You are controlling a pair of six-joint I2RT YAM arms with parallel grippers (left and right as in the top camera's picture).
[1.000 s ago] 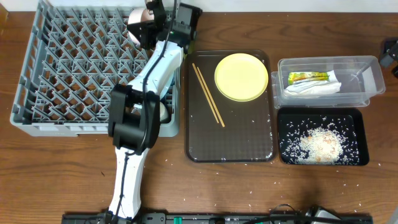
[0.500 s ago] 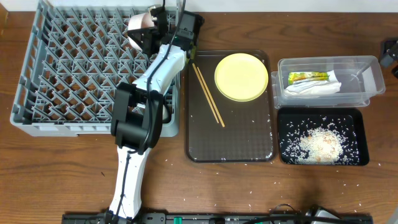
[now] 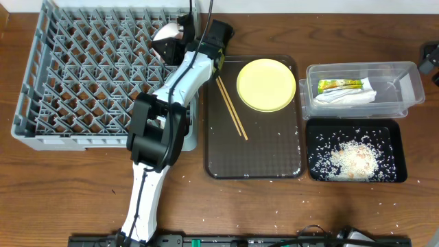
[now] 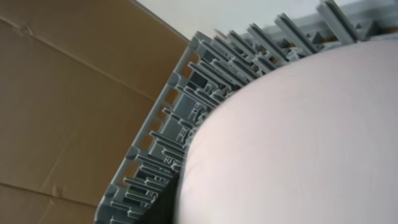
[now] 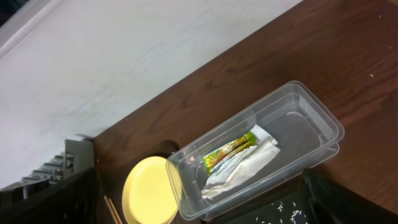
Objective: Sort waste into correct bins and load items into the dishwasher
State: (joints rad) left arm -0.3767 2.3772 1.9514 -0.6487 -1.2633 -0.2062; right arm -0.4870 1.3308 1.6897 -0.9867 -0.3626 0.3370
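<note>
Reaches with left pincer (image 3: 173,42) into far right corner of dish rack (image 3: 82,75), hard against white bowl (image 3: 167,31) among the pegs; pincer slightly parted; cannot tell whether gripping. Finds yellow plate (image 3: 266,84) and chopsticks (image 3: 230,106), slanted far-left to near-right, just rightward on serving tray (image 3: 254,161), nearest that arm. Shows right pincer (image 5: 199,214) spread wide, empty.

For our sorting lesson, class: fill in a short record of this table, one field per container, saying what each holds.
rack: grey; white bowl at its far right corner, by the left gripper
brown tray: yellow plate, chopsticks
clear tub: snack wrapper, crumpled paper
black tray: heap of rice
</note>
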